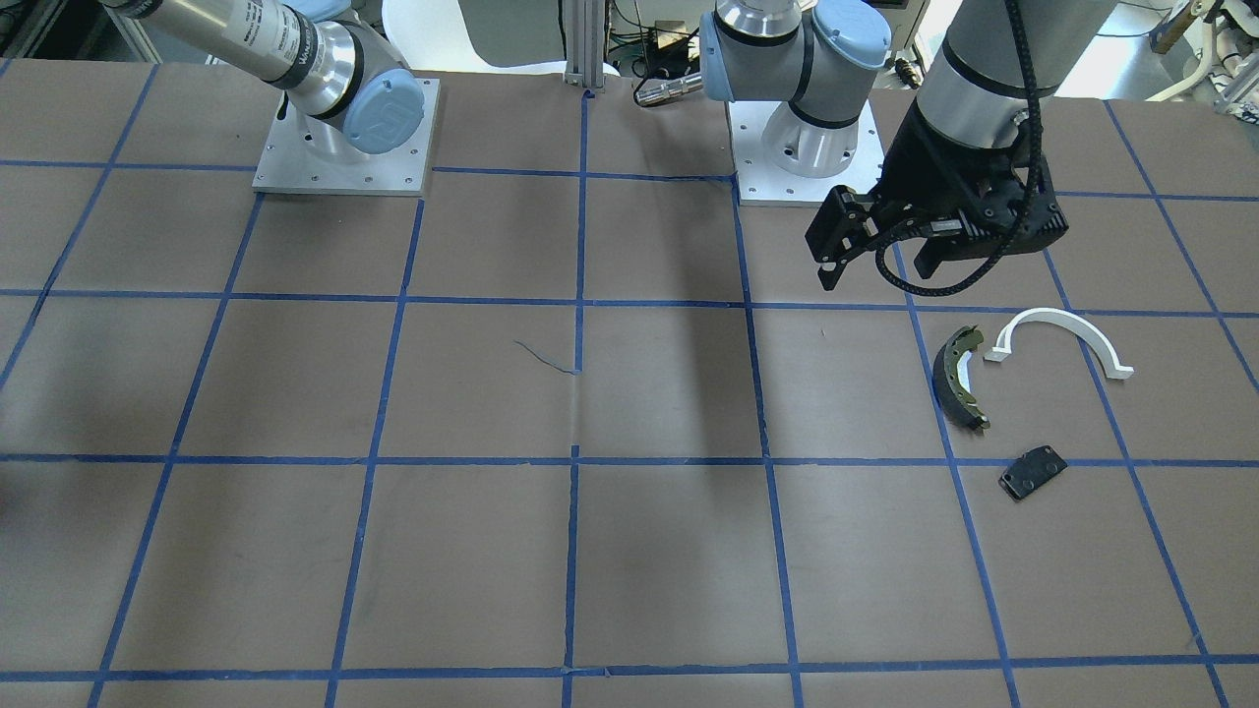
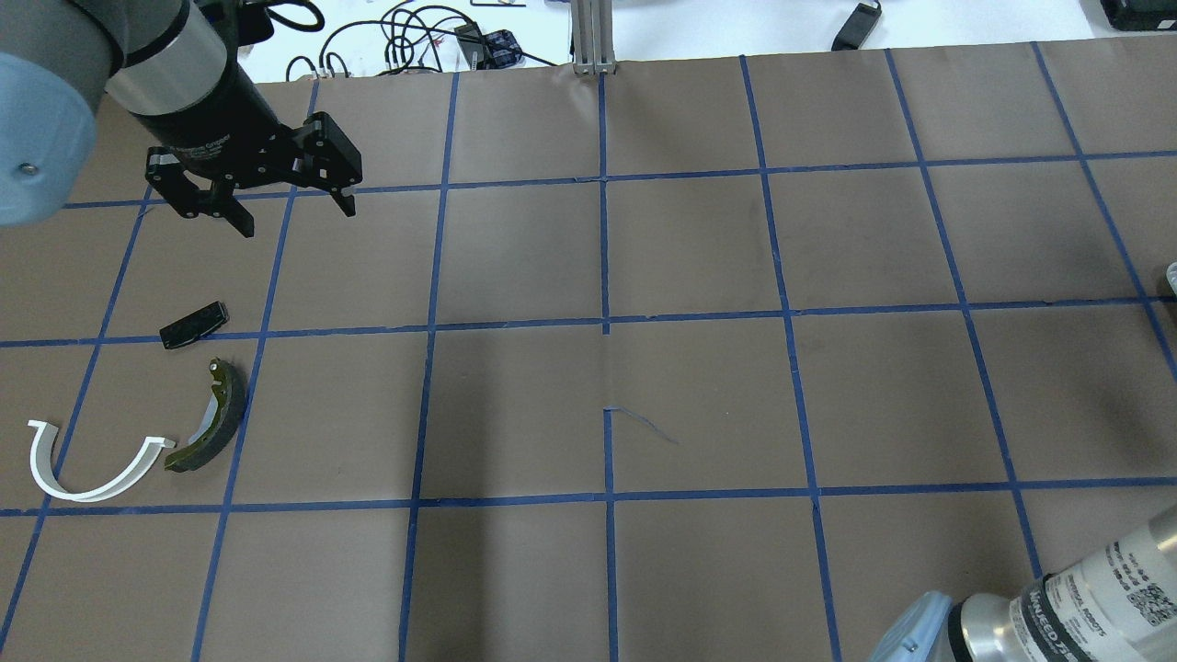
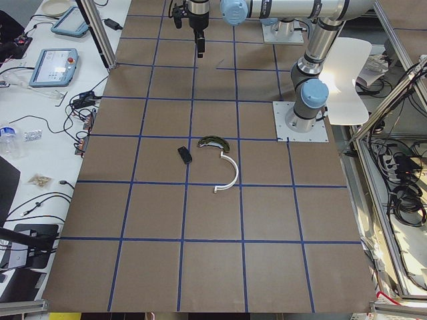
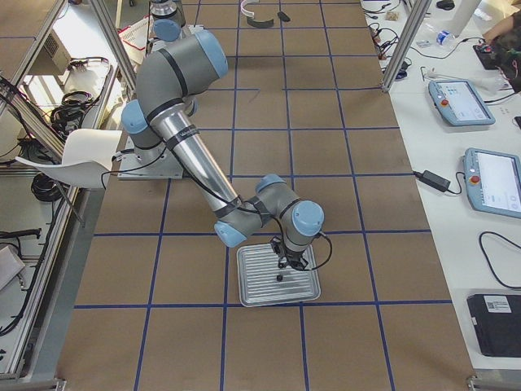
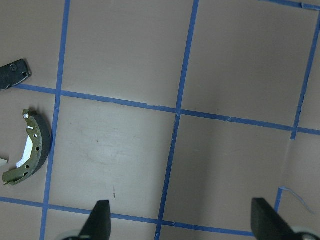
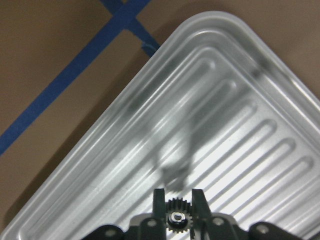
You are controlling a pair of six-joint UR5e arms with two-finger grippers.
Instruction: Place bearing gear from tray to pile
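Right gripper [image 6: 178,196] clamped on the bearing gear [image 6: 176,220], held over the ribbed metal tray [image 6: 210,22].
The gear is pinched between both fingers, and their shadow is cast on the tray floor. The pile is laid out at the robot's left end of the table [image 2: 699,257], well apart from the tray: a brake shoe [image 2: 232,409], a white arc [image 1: 1050,315] just beside it, a black plate [image 2: 193,325] nearby. The left gripper [image 2: 296,219] is held above the table near the pile, jaws spread wide.
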